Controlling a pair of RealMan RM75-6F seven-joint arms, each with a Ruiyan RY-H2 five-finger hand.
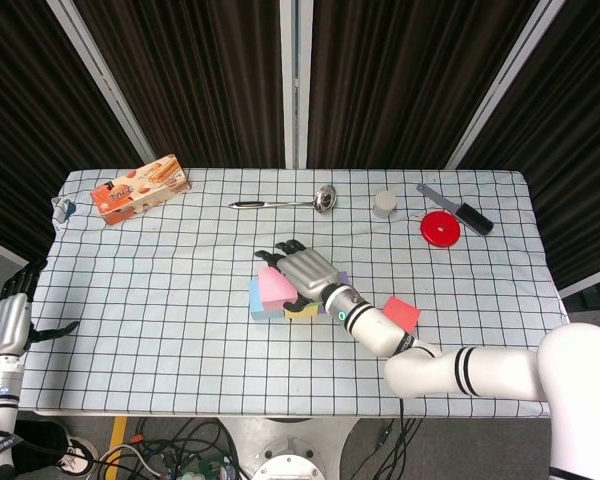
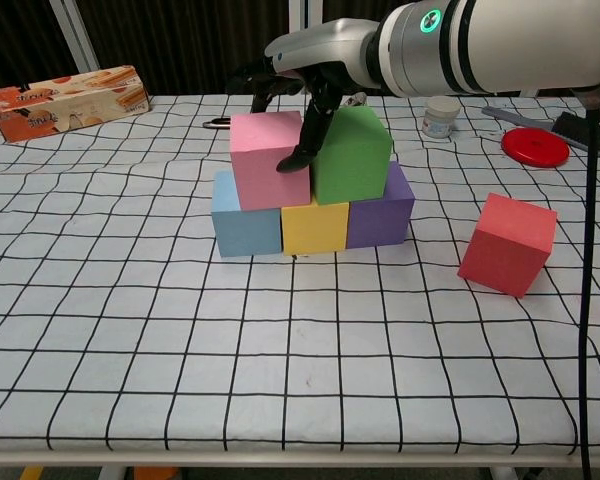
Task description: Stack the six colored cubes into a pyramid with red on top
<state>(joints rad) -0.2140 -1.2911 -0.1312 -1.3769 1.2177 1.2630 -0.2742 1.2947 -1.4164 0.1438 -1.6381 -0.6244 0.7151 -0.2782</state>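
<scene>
My right robot hand point(image 2: 315, 75) reaches over green cube point(image 2: 352, 155), which sits beside pink cube point(image 2: 268, 158); red cube point(image 2: 508, 243) waits; left robot hand point(image 1: 10, 318) idle, fingers apart.

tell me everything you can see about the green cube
The green cube is a matte, foam-looking block with plain faces. It sits in the second row of the stack, on the yellow cube and purple cube, beside the pink cube. It looks slightly tilted, not squarely seated. The right hand reaches over it from above, one dark finger running down between its front left edge and the pink cube.
</scene>
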